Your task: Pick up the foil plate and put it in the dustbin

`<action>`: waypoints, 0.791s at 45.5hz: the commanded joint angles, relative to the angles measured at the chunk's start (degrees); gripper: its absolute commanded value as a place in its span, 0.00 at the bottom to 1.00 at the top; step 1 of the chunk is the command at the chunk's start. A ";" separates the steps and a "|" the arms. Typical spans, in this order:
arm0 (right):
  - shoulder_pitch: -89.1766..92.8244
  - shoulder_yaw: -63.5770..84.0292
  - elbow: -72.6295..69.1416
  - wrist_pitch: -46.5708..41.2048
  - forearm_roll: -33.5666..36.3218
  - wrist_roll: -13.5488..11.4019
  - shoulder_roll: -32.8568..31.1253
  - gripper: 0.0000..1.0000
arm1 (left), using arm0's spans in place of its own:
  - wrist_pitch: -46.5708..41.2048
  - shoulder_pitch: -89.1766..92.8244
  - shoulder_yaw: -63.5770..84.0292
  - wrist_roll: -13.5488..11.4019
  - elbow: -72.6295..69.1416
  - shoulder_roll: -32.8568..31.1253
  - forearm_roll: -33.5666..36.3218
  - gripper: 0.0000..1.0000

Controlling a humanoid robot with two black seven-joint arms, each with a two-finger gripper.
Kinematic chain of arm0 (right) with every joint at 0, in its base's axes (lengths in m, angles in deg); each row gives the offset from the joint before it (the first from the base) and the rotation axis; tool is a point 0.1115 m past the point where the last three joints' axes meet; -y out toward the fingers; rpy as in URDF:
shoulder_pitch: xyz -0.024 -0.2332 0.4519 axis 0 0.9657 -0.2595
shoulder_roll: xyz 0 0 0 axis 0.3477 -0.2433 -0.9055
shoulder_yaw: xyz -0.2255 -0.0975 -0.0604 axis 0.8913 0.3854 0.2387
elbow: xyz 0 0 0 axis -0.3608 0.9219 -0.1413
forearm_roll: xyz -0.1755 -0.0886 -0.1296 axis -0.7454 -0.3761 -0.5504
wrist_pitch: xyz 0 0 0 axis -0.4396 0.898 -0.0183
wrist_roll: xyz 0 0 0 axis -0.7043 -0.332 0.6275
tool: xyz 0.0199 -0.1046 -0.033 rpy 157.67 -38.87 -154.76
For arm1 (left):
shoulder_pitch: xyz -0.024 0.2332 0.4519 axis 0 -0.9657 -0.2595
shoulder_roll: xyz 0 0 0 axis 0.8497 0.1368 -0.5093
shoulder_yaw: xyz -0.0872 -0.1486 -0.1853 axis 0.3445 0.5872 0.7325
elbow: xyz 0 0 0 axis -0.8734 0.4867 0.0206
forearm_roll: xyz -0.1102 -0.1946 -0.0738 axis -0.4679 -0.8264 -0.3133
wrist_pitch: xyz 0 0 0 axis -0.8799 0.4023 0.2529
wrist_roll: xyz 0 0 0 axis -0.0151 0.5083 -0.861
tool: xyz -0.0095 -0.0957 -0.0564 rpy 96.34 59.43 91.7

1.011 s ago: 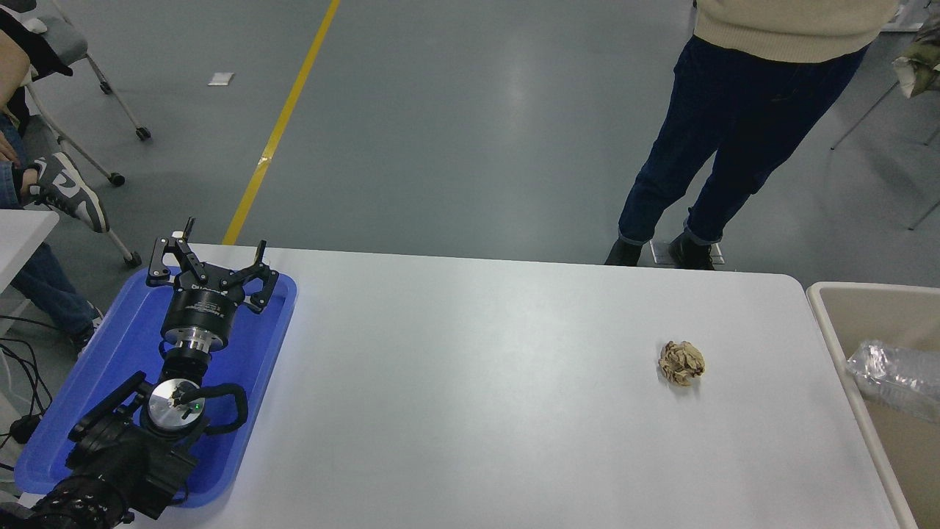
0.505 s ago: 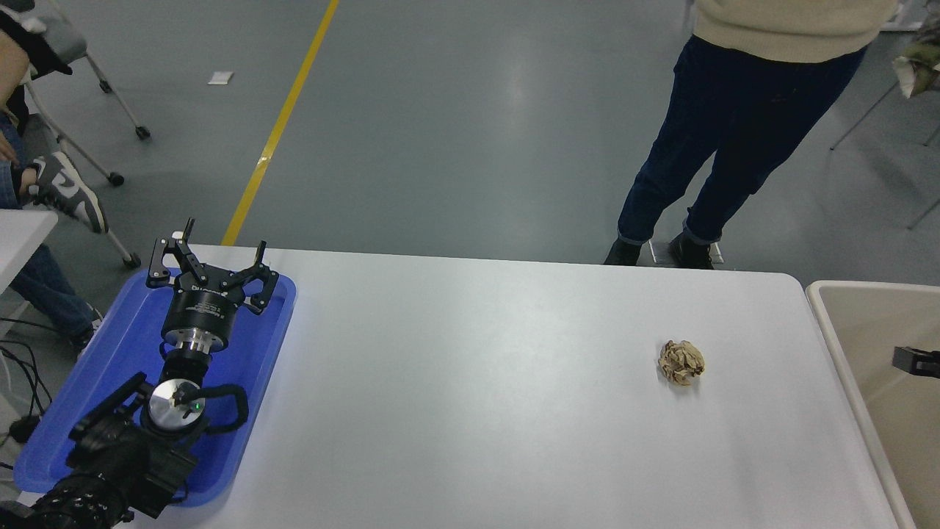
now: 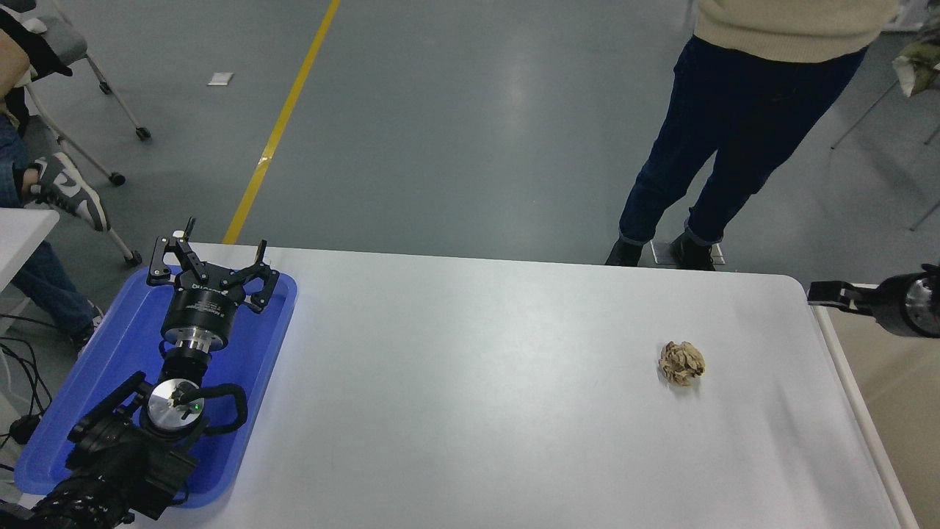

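Observation:
The foil plate is not in view. The dustbin [image 3: 852,389] stands against the table's right end; only its pale rim and part of its beige inside show at the picture's right edge. My right gripper [image 3: 830,294] comes in from the right edge and hangs over the bin's far left corner, pointing left, with nothing seen in it. My left gripper [image 3: 220,246] is parked open and empty over the blue tray [image 3: 132,345] at the lower left.
A small crumpled brown paper ball [image 3: 682,362] lies on the white table [image 3: 477,382] near its right end. A person in dark trousers [image 3: 705,147] stands at the far side. Chairs and a seated person's shoe [image 3: 70,192] are at the upper left.
The foil plate seen inside the bin a second ago is gone from sight. My right gripper has come into view and moved up to the bin's far left corner.

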 commanded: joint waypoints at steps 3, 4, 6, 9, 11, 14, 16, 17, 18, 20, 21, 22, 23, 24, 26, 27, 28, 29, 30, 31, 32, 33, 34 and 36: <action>-20.33 8.04 -26.21 -2.06 -1.39 -2.56 0.95 1.00 | -0.07 0.00 0.00 0.00 0.00 0.00 0.05 1.00; -21.56 8.57 -27.00 -2.93 -1.38 -2.65 0.95 1.00 | -0.07 0.00 0.00 0.00 0.00 0.00 0.05 1.00; -24.03 9.27 -28.06 -5.74 -1.30 -2.74 1.04 1.00 | -0.07 0.00 0.00 0.00 0.00 0.00 0.05 1.00; -27.72 9.63 -29.12 -10.83 -0.95 -2.74 1.30 1.00 | -0.07 0.00 0.00 0.00 0.00 0.00 0.05 1.00; -29.92 9.63 -29.91 -14.09 -0.86 -2.82 1.65 1.00 | -0.07 0.00 0.00 0.00 0.00 0.00 -0.03 1.00; -32.73 9.63 -30.79 -18.31 -0.68 -2.82 2.18 1.00 | -0.07 0.00 0.00 0.00 0.00 0.00 -0.03 1.00; -34.14 9.89 -31.05 -20.77 -0.07 -2.74 3.14 1.00 | -0.07 0.00 0.00 0.00 0.00 0.00 -0.03 1.00; -34.67 10.06 -31.14 -21.74 0.54 -2.82 3.93 1.00 | -0.07 0.00 0.00 0.00 0.08 0.00 -0.04 1.00; -35.19 10.33 -31.23 -22.53 1.42 -2.74 4.63 1.00 | -0.07 0.00 0.00 0.00 0.00 0.00 0.05 1.00; -36.51 11.64 -31.58 -23.94 5.44 -2.74 7.08 1.00 | -0.07 0.00 0.00 0.00 0.00 0.00 -0.04 1.00; -37.04 12.08 -31.67 -24.12 7.12 -2.74 7.97 1.00 | -0.07 0.00 0.00 0.00 0.00 0.00 -0.04 1.00; -37.74 12.44 -31.93 -24.30 8.62 -2.74 8.85 1.00 | -0.07 0.00 0.00 0.00 0.00 0.00 -0.04 1.00; -38.62 12.70 -32.11 -24.38 10.11 -2.74 9.82 1.00 | -0.07 0.00 0.00 0.00 0.00 0.00 -0.04 1.00; -39.50 12.88 -32.20 -24.39 11.52 -2.74 10.87 1.00 | -0.07 0.00 0.00 0.00 0.00 0.00 -0.04 1.00; -41.25 13.32 -32.28 -24.56 13.98 -2.74 13.15 1.00 | -0.07 0.00 0.00 0.00 0.00 0.00 -0.04 1.00; -42.05 13.58 -32.46 -24.74 14.52 -2.74 14.30 1.00 | -0.07 0.00 0.00 0.00 0.00 0.00 -0.04 1.00; -42.75 14.10 -32.72 -24.82 15.13 -2.74 15.61 1.00 | -0.07 0.00 0.00 0.00 0.00 0.00 -0.04 1.00; -43.45 14.89 -32.90 -24.74 15.83 -2.74 16.84 1.00 | -0.07 0.00 0.08 0.00 0.00 0.00 -0.04 1.00; -44.42 16.12 -32.81 -24.74 16.54 -2.74 18.77 1.00 | -0.07 0.00 0.09 0.00 0.00 0.00 -0.04 1.00; -44.95 16.65 -32.81 -24.74 16.81 -2.74 20.18 1.00 | -0.07 0.00 0.09 0.00 0.00 0.00 -0.04 1.00; -45.39 17.27 -32.64 -24.74 17.24 -2.74 21.41 1.00 | -0.07 0.00 0.09 0.00 0.00 0.00 -0.04 1.00; -45.83 17.71 -32.64 -24.74 17.94 -2.74 22.65 1.00 | -0.07 0.00 0.09 0.00 0.00 0.00 -0.04 1.00; -46.36 18.06 -32.64 -24.74 19.00 -2.74 23.88 1.00 | -0.07 0.00 0.09 0.00 0.00 0.00 -0.04 1.00; -47.15 18.50 -32.81 -24.91 21.54 -2.74 25.81 1.00 | -0.07 0.00 0.09 0.00 0.00 0.00 -0.04 1.00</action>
